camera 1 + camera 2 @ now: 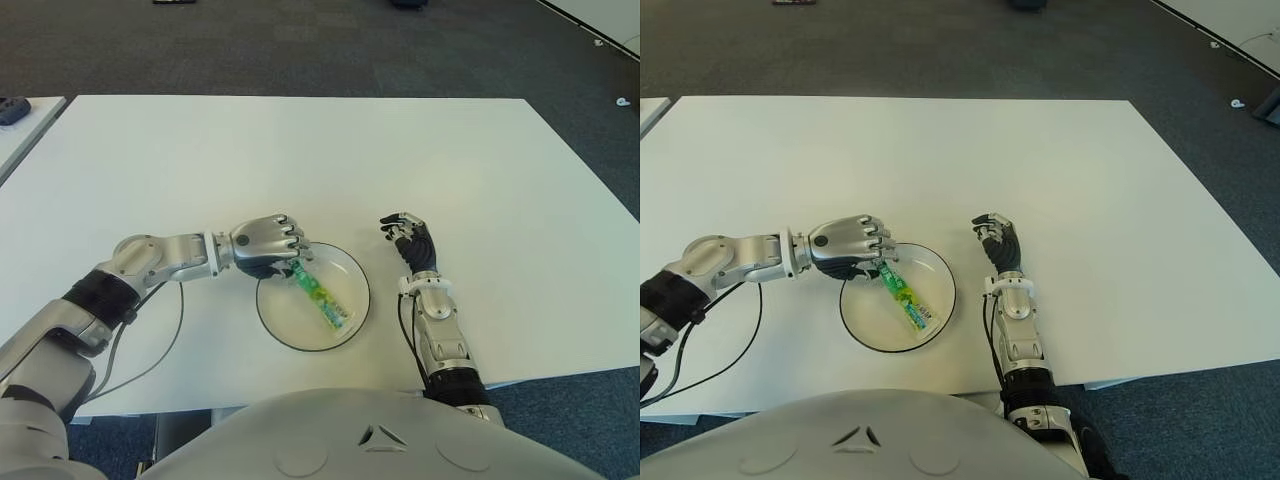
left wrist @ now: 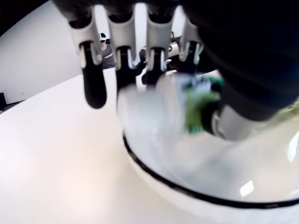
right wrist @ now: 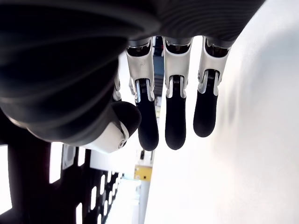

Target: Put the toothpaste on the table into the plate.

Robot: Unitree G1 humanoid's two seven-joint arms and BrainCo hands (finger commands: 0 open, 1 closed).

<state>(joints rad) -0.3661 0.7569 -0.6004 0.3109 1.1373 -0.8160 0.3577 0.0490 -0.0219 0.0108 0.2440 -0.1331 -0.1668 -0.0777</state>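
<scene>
Left hand (image 1: 268, 243) sits at the upper-left rim of the plate (image 1: 355, 318), centre-lower part of the left eye frame. Fingers (image 2: 124, 51) curled down around the upper end of the toothpaste (image 1: 322, 296); the left wrist view shows the green-and-white tube end between the curled fingers and the thumb, directly over the plate's black-edged rim. Grip opening around the tube.

Toothpaste: green tube, lying diagonally inside the plate, upper end under the left hand, lower end pointing toward the lower right of the plate, apparently down on the plate floor. Cannot tell whether the upper end touches the plate.

Plate: white, round, dark rim, on the white bench (image 1: 300, 150), near the bench's front edge.

Right hand (image 1: 410, 238) shows just right of the plate, apart from it, centre-right of the frame. Right wrist view: fingers (image 3: 175, 116) hang loosely extended, slightly bent, thumb alongside, nothing between them. It does not touch the bench.
</scene>
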